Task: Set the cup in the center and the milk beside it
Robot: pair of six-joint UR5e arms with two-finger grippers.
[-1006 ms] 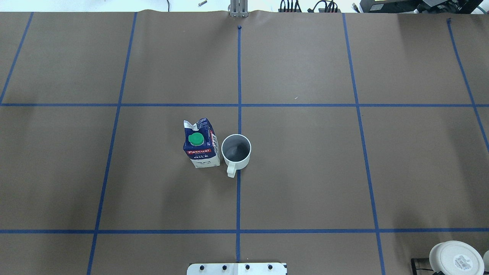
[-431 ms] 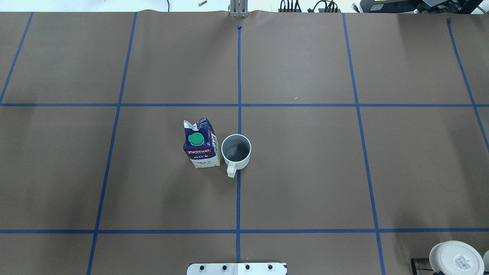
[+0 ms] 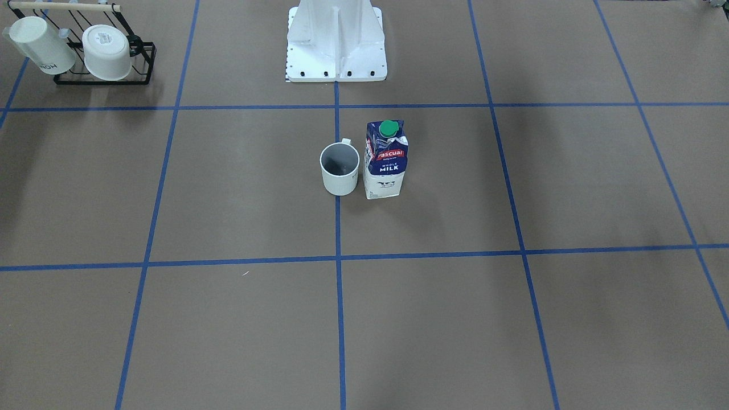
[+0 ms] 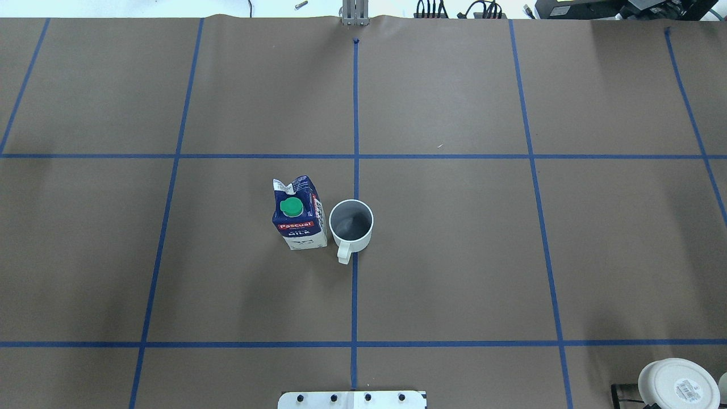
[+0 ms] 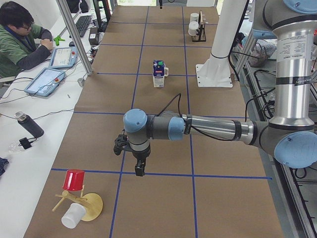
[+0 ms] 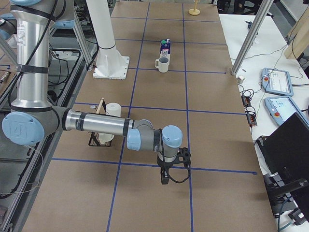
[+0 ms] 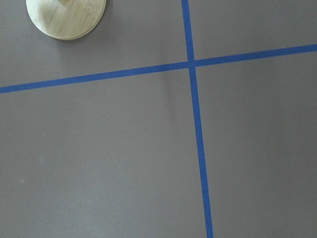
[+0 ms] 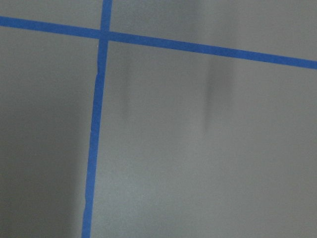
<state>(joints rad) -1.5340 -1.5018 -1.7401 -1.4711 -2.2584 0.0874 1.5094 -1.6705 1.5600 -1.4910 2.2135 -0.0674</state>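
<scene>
The white cup (image 4: 351, 222) with a dark grey inside stands upright on the centre blue line, its handle towards the robot. The milk carton (image 4: 298, 218), navy top with a green cap, stands upright just beside it on the robot's left. Both also show in the front view, cup (image 3: 340, 169) and milk (image 3: 386, 159). Neither gripper is near them. The left gripper (image 5: 140, 168) hangs over the table's left end, far from both. The right gripper (image 6: 165, 180) hangs over the right end. Both show only in side views, so I cannot tell whether they are open or shut.
A black rack with white cups (image 3: 102, 57) stands at the robot's right near its base (image 3: 336, 45). A wooden stand with a red cup (image 5: 74, 181) and a white cup lies at the left end; its round base (image 7: 66, 17) shows below the left wrist. An operator (image 5: 20, 39) sits alongside.
</scene>
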